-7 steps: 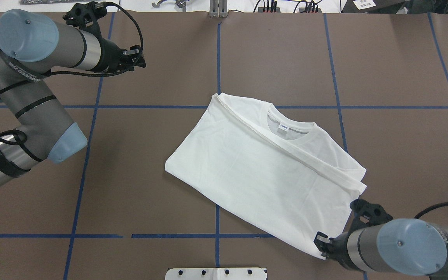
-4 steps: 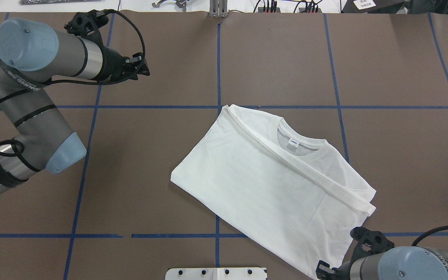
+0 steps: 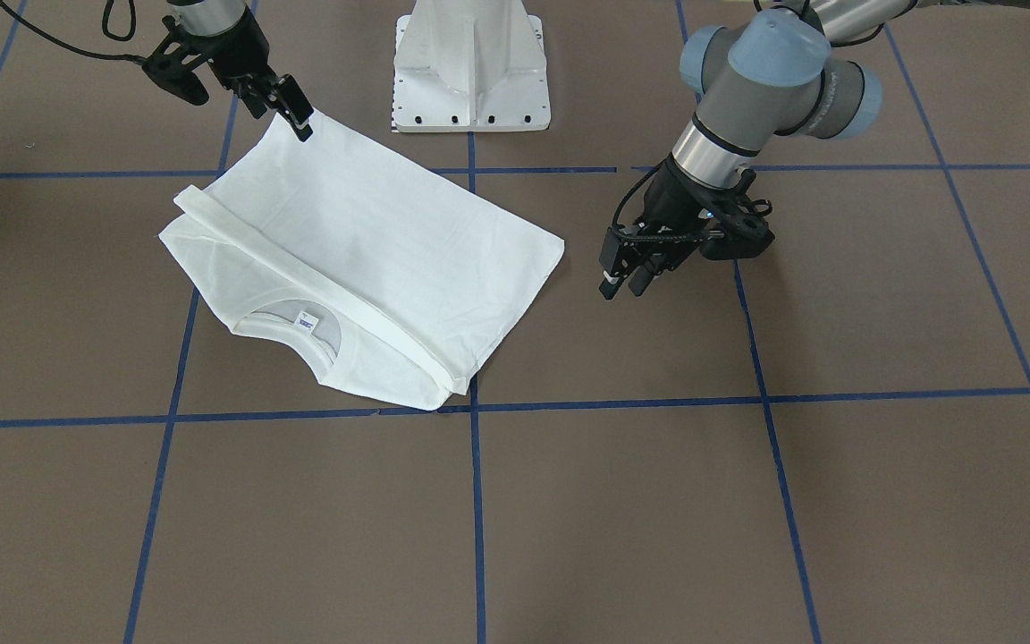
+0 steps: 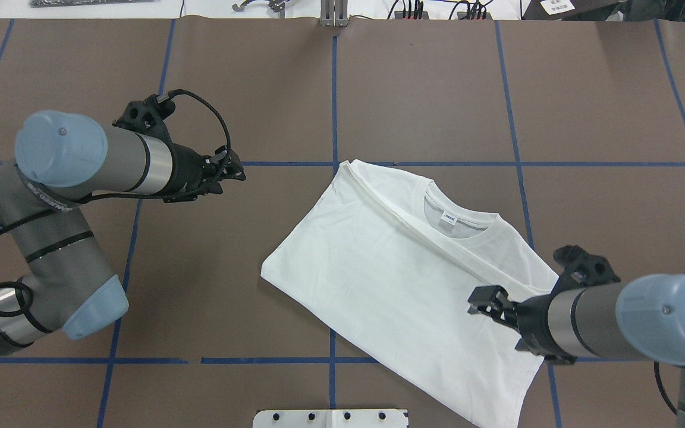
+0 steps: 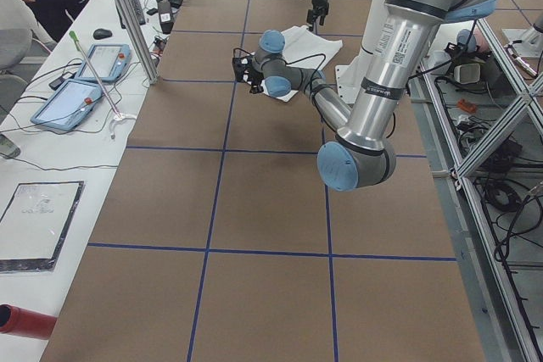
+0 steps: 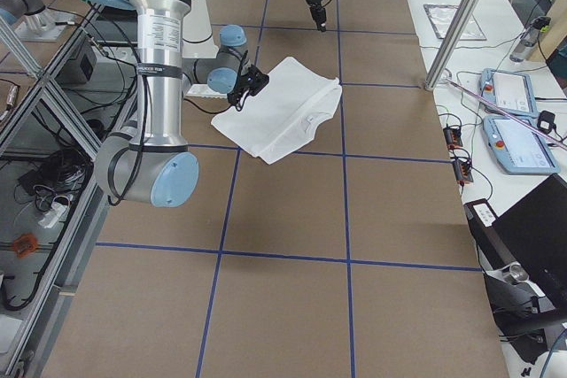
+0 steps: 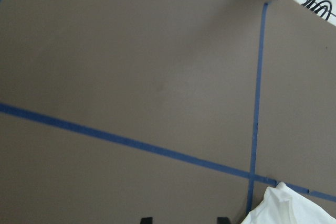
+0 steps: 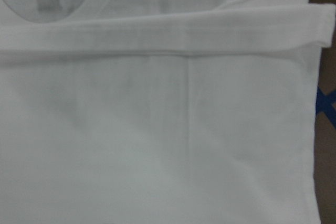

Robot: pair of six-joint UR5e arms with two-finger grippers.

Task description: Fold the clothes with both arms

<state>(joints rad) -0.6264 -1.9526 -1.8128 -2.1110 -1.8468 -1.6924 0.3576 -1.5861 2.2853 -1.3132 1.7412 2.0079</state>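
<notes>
Folded white cotton shirt (image 4: 402,279) flat on the brown table (image 4: 200,267).
Black two-finger right gripper (image 4: 478,299) hovers over its corner, left gripper (image 4: 236,169) well apart; both parted, empty.

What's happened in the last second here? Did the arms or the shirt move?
The right gripper dragged the shirt by its near corner a little toward the robot, then let go and now hovers over the shirt. The left gripper came closer to the shirt, open and empty. The shirt has lain still for the last half second, folded as before.
</notes>
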